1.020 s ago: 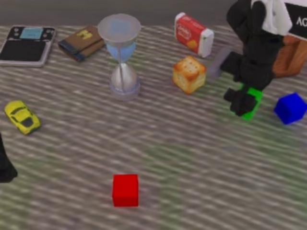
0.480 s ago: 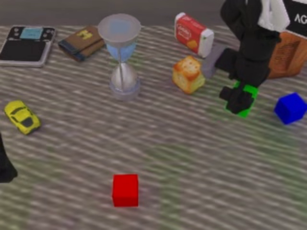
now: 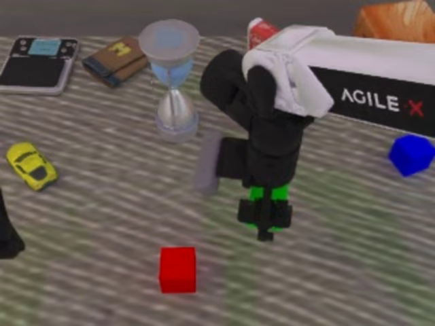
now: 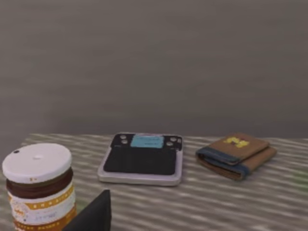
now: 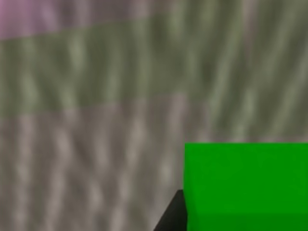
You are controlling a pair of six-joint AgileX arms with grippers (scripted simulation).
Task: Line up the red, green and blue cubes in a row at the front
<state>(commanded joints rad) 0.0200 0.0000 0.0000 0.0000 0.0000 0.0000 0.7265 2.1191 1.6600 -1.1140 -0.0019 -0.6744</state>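
Overhead view: right arm reaching in from the right edge toward the table's middle, its gripper (image 3: 265, 219) pointing down with the fingers closed on the green cube (image 3: 267, 193), of which only thin green slivers show between the black parts. Red cube (image 3: 178, 269) sits on the table near the front, to the left of and in front of the gripper, apart from it. Blue cube (image 3: 411, 154) lies near the right edge, well apart from both. Hourglass (image 3: 173, 78), wallet (image 3: 115, 60), grey handheld device (image 3: 39, 63) and yellow toy car (image 3: 30, 165) occupy the left and rear; a red packet (image 3: 260, 30) and an orange-brown object (image 3: 394, 20) are partly hidden behind the arm. Left gripper (image 3: 8, 234) is parked at the left edge; whether it is open cannot be told.

Right wrist view: green cube (image 5: 246, 186) fills one corner as a broad flat face, with a dark finger (image 5: 172, 215) against its side and striped tabletop beyond.

Left wrist view: adds a white-lidded jar (image 4: 38, 186), unseen from above, near the handheld device (image 4: 142, 159) and wallet (image 4: 236, 155).
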